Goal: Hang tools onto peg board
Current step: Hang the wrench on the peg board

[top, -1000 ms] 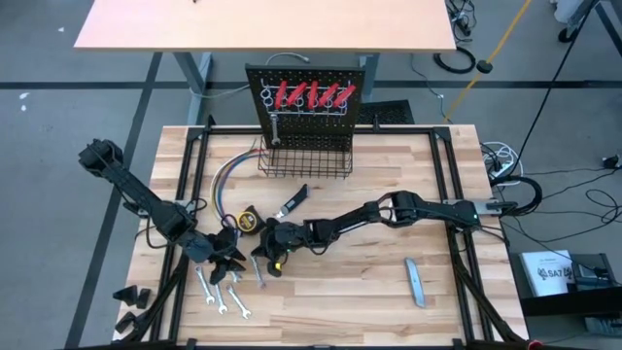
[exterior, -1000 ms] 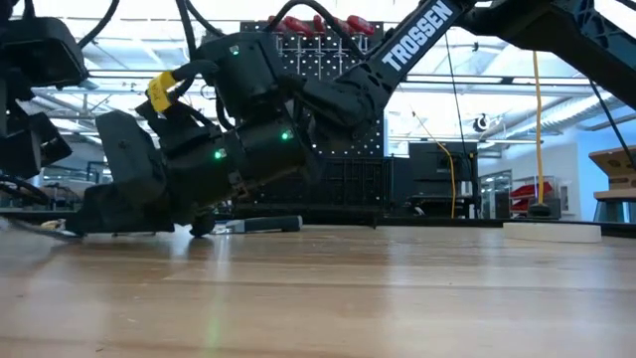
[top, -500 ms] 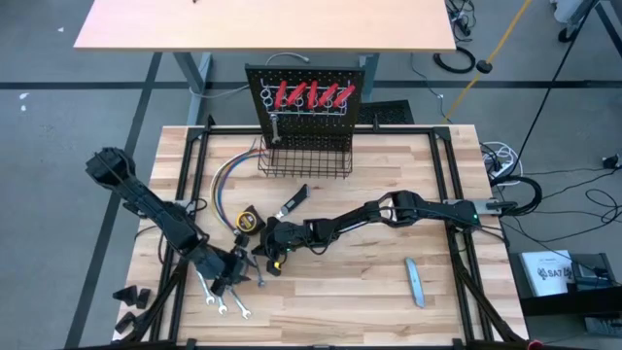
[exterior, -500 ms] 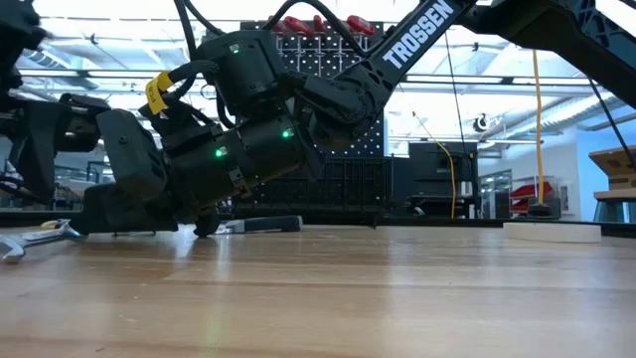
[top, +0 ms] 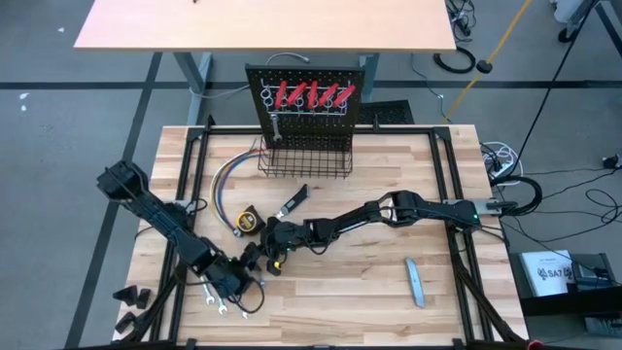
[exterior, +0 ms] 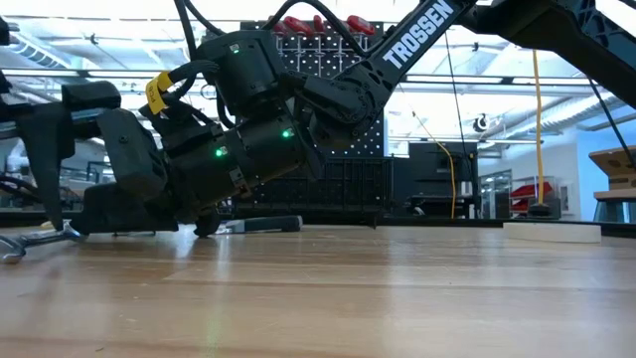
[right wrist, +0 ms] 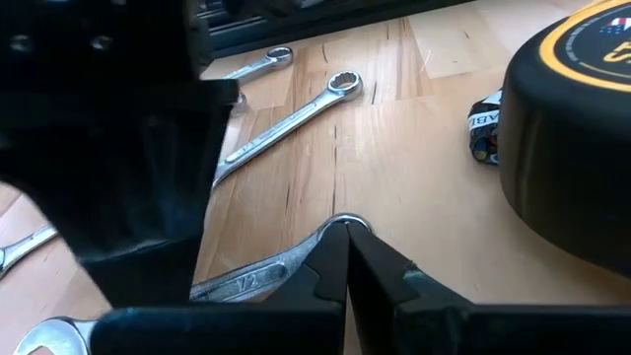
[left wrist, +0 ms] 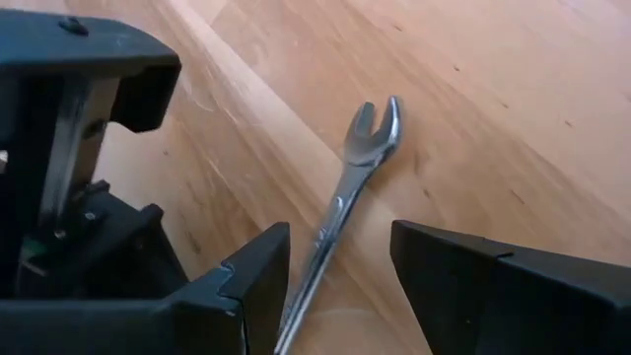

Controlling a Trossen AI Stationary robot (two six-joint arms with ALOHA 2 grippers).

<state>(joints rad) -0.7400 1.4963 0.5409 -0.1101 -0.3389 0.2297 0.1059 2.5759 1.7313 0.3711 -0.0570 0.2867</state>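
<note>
Several silver wrenches lie flat on the wooden table near its front left. My left gripper stands open over one wrench, a finger on either side of its shaft, not touching it. My right gripper is shut and reaches in low from the right, next to the left gripper. A yellow tape measure and a black-handled knife lie behind them. The peg board stands at the far edge, with red-handled tools hanging on it. My right gripper has its shut fingertips on the rounded end of a wrench marked 1/2. The fingers slant down from the table's right side. The wrench lies flat on the table. Whether they press on it or pinch its edge, I cannot tell.
A black wire basket sits at the board's base, with a bundle of coloured wires to its left. A grey bar lies at the front right. The two grippers stand close together, and the table's right half is mostly bare wood.
My left gripper has moved toward the table's near edge and a little right, sinking toward the wrenches while rolling its wrist. Its fingers now straddle a wrench. My right gripper has kept still.
</note>
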